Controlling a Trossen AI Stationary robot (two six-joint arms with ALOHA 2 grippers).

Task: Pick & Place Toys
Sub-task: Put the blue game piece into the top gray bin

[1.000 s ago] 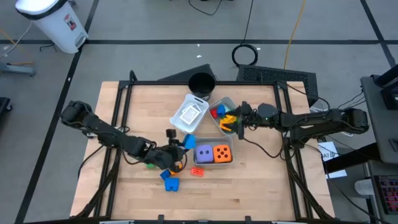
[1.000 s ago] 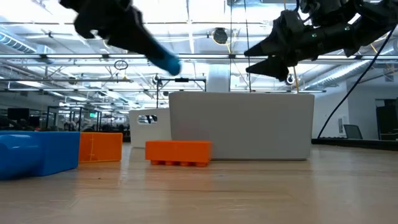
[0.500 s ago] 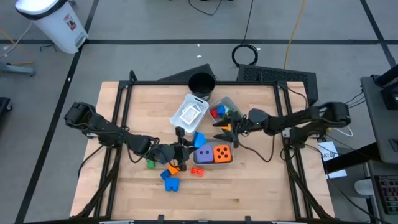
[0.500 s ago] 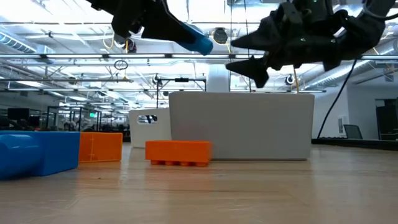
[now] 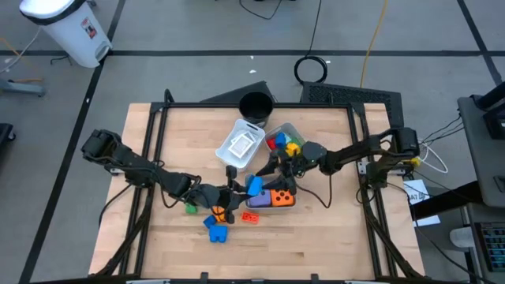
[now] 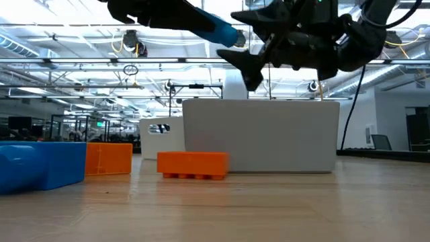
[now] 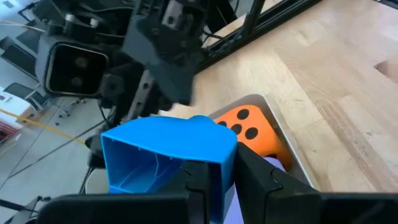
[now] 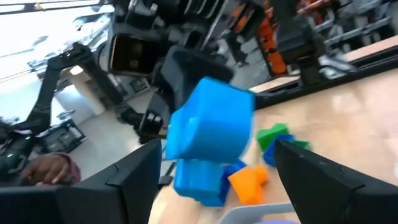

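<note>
Holding a blue block (image 5: pixel 253 185) tight between its two fingers, the left gripper (image 5: pixel 241 188) hangs up in the air, with the block right above the near edge of the tray (image 5: pixel 271 206) that keeps the orange die (image 5: pixel 282 194) and a purple one. Below and behind this gripper, on the wood, lie a green block (image 5: pixel 190 208), more blue blocks (image 5: pixel 215 229) and an orange block (image 5: pixel 251 217). Just past the blue block comes the right gripper (image 5: pixel 278 169), its fingers spread wide on both sides of the block — it holds nothing yet. It looks like a hand-over, and that could go badly: if the left fingers let go before the right ones close, the block may fall and bounce off the tray; if the right arm pushes in crooked, it may knock the block loose or bump the other arm. Beyond the right gripper sit a white tray (image 5: pixel 241 145), a second tray (image 5: pixel 285 143) of toys and a black cup (image 5: pixel 255 105). The table (image 5: pixel 331 237) is pale wood in a black frame, on a grey floor — with a big bright hall behind.
</note>
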